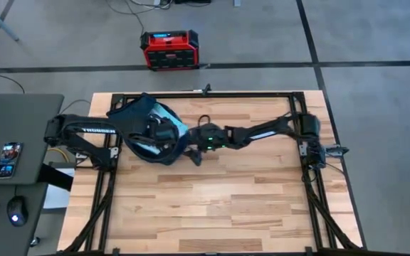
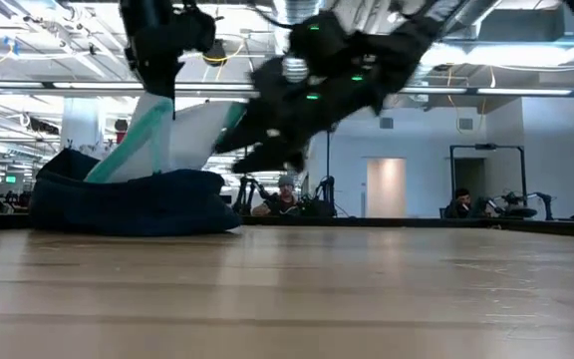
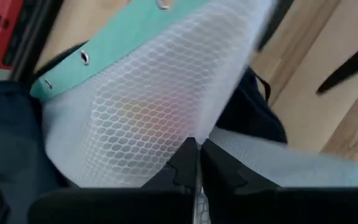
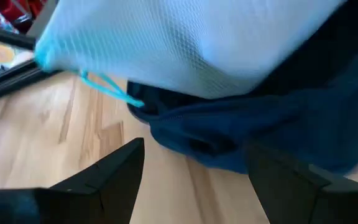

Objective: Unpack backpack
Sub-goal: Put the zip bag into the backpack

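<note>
The wooden table (image 1: pixel 212 206) fills the middle of the high view, framed by black rails. Toward its far left part lies the backpack (image 1: pixel 137 117), dark navy-teal and slumped flat on the wood, its opening turned toward the table's centre. Out of that opening comes a pale mesh pouch (image 3: pixel 166 99) with a teal band (image 3: pixel 114 40) along one edge; in the low view it stands up above the backpack's dark fabric (image 2: pixel 128 204).

The left gripper (image 3: pixel 197 163) reaches in over the backpack from the table's left edge, its fingers pressed together on the mesh pouch, pinching the netting between them. The right gripper (image 4: pixel 194 171) stretches across from the table's right side to just beside the backpack's opening, its fingers spread wide apart with nothing between them; it seems to hover well above the wood, though the angle makes that hard to judge.

Beyond the table's far edge a red-black box (image 1: pixel 169 50) sits on the floor. Left of the table, a grey desk (image 1: pixel 13 135) carries a phone (image 1: pixel 7 159) and a mouse (image 1: pixel 17 211).
</note>
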`<state>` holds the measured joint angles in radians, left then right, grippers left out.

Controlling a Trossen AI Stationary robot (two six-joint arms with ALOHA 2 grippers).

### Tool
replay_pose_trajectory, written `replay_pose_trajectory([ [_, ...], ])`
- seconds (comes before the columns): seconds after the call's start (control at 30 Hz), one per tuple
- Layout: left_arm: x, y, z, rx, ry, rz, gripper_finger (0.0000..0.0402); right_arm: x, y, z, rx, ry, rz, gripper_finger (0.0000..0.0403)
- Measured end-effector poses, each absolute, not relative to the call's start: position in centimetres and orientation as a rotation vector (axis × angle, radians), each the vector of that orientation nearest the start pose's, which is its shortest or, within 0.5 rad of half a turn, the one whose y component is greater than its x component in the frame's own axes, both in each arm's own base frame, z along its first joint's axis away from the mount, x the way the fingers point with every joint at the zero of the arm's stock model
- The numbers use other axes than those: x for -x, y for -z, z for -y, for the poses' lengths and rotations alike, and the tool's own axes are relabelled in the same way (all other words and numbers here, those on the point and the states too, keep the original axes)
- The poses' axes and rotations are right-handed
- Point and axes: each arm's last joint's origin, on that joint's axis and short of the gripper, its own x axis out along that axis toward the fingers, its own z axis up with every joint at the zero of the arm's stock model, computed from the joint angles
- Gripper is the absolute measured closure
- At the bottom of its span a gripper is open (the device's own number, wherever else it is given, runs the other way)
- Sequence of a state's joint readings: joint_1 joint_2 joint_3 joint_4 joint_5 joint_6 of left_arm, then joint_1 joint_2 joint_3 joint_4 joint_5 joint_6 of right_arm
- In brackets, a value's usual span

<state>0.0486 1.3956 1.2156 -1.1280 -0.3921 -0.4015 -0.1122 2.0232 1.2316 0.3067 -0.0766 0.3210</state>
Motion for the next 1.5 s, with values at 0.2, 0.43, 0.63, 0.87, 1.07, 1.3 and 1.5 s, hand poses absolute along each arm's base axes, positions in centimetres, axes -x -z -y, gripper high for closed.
replay_pose_trajectory([
  [0.2, -23.8, -27.4, -2.7, 0.129, -0.609, -1.181, 0.0402, -46.9, -17.0, 6.2, -0.513, 0.204, -0.497, 0.0138],
  [0.43, -23.4, -27.3, -2.7, 0.111, -0.59, -1.158, 0.0402, -48.2, -16.5, 7.4, -0.664, 0.305, -0.549, 0.0138],
  [0.63, -23.3, -27.6, -2.7, 0.088, -0.572, -1.146, 0.0402, -48.2, -15.9, 7.4, -0.711, 0.363, -0.564, 0.0138],
  [0.87, -23.6, -27.6, -2.7, 0.066, -0.552, -1.132, 0.0402, -48.1, -14.0, 7.4, -0.751, 0.406, -0.628, 0.0149],
  [1.07, -23.8, -27.5, -2.7, 0.055, -0.542, -1.125, 0.0402, -47.8, -13.6, 7.4, -0.656, 0.361, -0.697, 0.0343],
  [1.3, -23.7, -23.6, -3.0, 0.105, -0.508, -1.109, 0.0401, -47.3, -15.4, 6.0, -0.544, 0.243, -0.747, 0.0399],
  [1.5, -22.4, -20.0, -3.6, 0.182, -0.499, -1.169, 0.0401, -46.8, -19.7, 3.8, -0.43, 0.153, -0.68, 0.0401],
])
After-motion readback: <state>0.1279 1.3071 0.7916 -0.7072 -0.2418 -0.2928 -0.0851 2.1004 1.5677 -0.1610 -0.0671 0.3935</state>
